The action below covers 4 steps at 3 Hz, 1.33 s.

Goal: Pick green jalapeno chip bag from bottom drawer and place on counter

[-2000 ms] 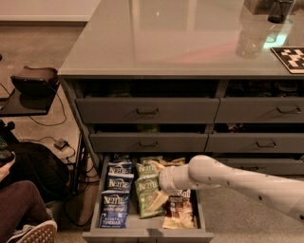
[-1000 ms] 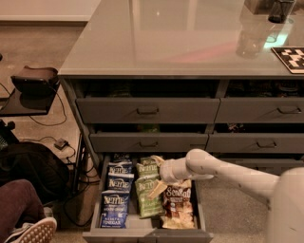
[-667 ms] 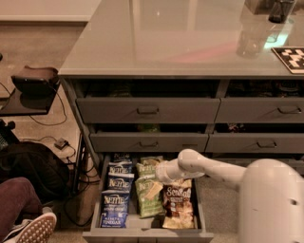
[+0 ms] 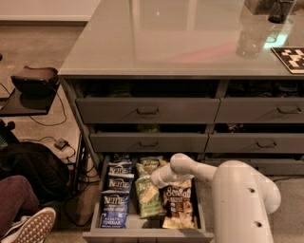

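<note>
The bottom drawer (image 4: pixel 147 235) is pulled open and holds several chip bags. A green jalapeno chip bag (image 4: pixel 149 200) lies in the middle column, with a second green one (image 4: pixel 150 164) behind it. Dark blue Kettle bags (image 4: pixel 116 207) fill the left column and tan-and-brown Sea Salt bags (image 4: pixel 178 199) the right. My gripper (image 4: pixel 153 184) reaches down into the drawer from the right and sits at the top edge of the front green bag. My white arm (image 4: pixel 240 199) fills the lower right. The pale-grey counter (image 4: pixel 161 38) tops the cabinet.
Two higher rows of grey drawers (image 4: pixel 147 111) are slightly ajar above. On the counter's right stand a clear container (image 4: pixel 249 40), a dark cup (image 4: pixel 280 10) and a black-and-white marker tile (image 4: pixel 290 58). At left are a black stand (image 4: pixel 31 83), cables, a dark bag (image 4: pixel 33 166) and a person's shoe (image 4: pixel 29 228).
My gripper has moved down towards the green bag in the middle. My arm's large body has come into view at the lower right.
</note>
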Available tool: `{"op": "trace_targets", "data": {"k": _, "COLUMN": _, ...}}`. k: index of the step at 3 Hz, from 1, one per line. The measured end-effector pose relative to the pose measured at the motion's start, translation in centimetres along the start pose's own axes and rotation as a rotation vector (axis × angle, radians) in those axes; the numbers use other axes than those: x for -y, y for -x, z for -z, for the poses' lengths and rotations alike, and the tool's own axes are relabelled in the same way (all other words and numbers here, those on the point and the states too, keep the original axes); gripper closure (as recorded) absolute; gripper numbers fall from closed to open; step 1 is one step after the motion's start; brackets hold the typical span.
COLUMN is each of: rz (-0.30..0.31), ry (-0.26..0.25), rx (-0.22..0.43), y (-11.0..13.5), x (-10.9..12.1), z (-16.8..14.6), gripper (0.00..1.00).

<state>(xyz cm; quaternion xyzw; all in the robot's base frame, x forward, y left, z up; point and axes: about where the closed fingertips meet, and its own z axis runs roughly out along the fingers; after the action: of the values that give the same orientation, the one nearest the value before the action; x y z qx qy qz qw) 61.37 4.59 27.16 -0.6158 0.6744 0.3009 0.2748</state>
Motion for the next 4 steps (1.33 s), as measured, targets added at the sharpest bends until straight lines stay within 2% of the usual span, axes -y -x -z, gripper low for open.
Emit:
{"op": "trace_targets", "data": {"k": 1, "rz": -0.04, "ry": 0.077, "rx": -0.006, "y": -2.6, "x": -1.2, "z": -3.3, "gripper": 0.0}}
{"op": "trace_targets", "data": {"k": 2, "rz": -0.04, "ry": 0.077, "rx": -0.006, "y": -2.6, "x": -1.2, "z": -3.3, "gripper": 0.0}}
{"op": "trace_targets", "data": {"k": 4, "rz": -0.176, "ry": 0.054, "rx": -0.047, "y": -9.3, "x": 0.2, "z": -4.6, "gripper": 0.0}}
